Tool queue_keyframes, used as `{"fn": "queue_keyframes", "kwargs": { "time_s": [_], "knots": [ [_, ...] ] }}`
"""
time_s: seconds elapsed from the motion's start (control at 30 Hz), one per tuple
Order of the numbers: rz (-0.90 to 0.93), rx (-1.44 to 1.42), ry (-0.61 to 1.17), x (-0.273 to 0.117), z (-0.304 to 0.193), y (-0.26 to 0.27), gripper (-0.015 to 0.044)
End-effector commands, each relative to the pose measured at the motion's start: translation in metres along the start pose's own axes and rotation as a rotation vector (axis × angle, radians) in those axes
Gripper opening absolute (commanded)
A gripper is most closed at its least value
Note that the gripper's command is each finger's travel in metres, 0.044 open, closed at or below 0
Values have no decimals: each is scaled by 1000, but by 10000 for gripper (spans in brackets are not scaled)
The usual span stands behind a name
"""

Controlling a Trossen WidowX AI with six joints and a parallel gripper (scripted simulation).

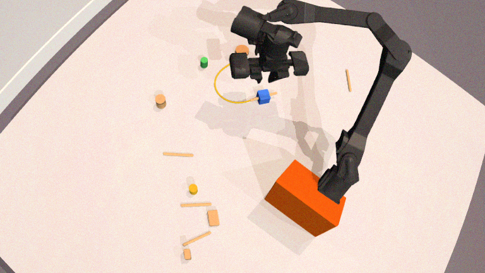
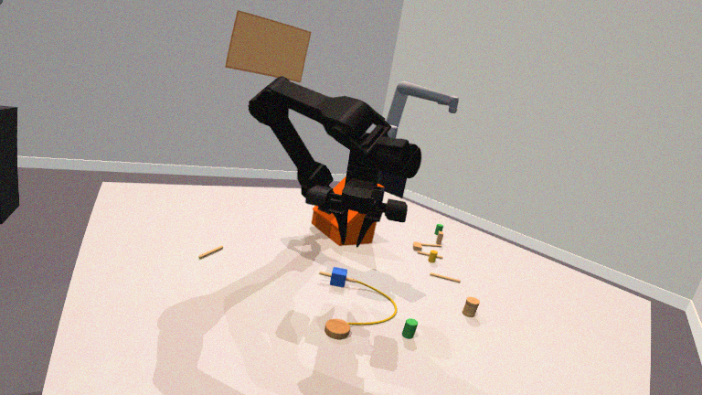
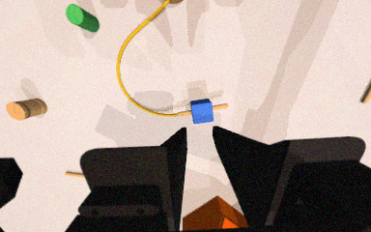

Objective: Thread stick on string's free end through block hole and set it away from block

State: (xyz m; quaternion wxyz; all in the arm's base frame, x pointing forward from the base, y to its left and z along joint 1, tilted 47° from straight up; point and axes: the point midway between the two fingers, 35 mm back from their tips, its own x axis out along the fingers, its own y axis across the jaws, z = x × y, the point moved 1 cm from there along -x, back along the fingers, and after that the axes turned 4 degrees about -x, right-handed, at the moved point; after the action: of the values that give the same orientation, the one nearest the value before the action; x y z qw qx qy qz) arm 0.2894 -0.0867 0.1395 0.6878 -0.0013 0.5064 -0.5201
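1 partly open gripper [image 1: 263,80] [image 2: 351,243] [image 3: 199,130], gripping nothing, hangs near 1 blue block [image 1: 263,97] [image 2: 338,276] [image 3: 202,111], right of centre in the top view; 1 stick [image 1: 273,93] [image 2: 324,273] [image 3: 220,106] pokes out both sides, 1 yellow string [image 1: 215,83] [image 2: 395,310] [image 3: 119,68] attached

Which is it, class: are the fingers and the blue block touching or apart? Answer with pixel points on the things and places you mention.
Apart. The exterior view shows table between the fingers [image 1: 263,81] [image 2: 351,244], raised above it, and the blue block [image 1: 263,97] [image 2: 338,276] [image 3: 202,111].
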Motion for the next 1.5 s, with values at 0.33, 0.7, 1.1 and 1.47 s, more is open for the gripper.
{"fn": "queue_keyframes", "kwargs": {
  "time_s": [0.33, 0.7, 1.1, 1.47],
  "knots": [
    [-23, -1331, 27, 3, 0, -31, 121],
    [-20, -1737, 37, 3, 0, -36, 121],
    [-20, -1737, 37, 3, 0, -36, 121],
    [-18, -1737, 37, 10, 0, -36, 121]
  ]
}}
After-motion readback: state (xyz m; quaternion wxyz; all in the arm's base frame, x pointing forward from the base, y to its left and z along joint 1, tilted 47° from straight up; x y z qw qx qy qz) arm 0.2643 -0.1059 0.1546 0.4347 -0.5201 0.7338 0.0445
